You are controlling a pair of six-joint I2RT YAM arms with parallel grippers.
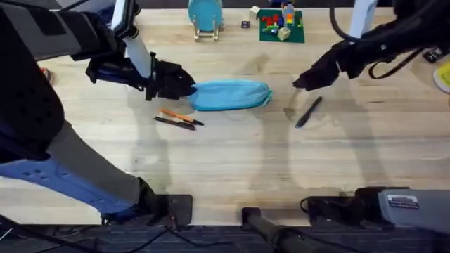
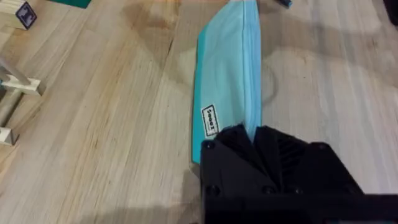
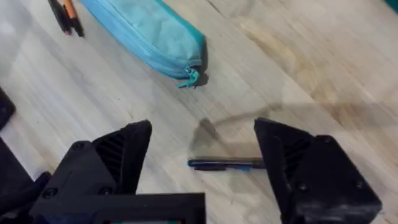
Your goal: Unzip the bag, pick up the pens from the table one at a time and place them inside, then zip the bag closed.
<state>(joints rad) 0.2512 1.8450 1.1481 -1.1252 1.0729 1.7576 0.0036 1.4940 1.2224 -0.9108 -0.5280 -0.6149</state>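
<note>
Left gripper (image 1: 188, 86) first: its black fingers are pressed together on the near end of the light blue fabric pencil pouch (image 1: 232, 95), pinching the cloth right at the end seam, as the left wrist view shows with the pouch (image 2: 227, 81) running straight away from the fingers; that looks like an anchoring hold, pinning one end so the zipper can be drawn against it. The pouch lies flat on the pale wood plank table (image 1: 232, 169), mid-table, its long axis running left to right across the overhead view, zipper closed along its length, and the small teal zipper pull (image 3: 189, 77) dangling at the far end, the end pointing toward the right arm.

Over to the right gripper (image 1: 301, 83): black fingers spread wide, holding nothing, hovering above the table just beyond the pouch's free end; directly between the fingers in its own camera lies a thin dark pen (image 3: 225, 164), resting on the wood, its axis slanted in the overhead view (image 1: 308, 112) and well apart from the pouch. My read is the zipper pull is what it wants first, since the bag is not yet open.

Just below the pouch's left end, two more pens lie side by side, one orange (image 1: 180, 116) and one black (image 1: 174, 123), angled slightly across the table, waiting their turn.
</note>
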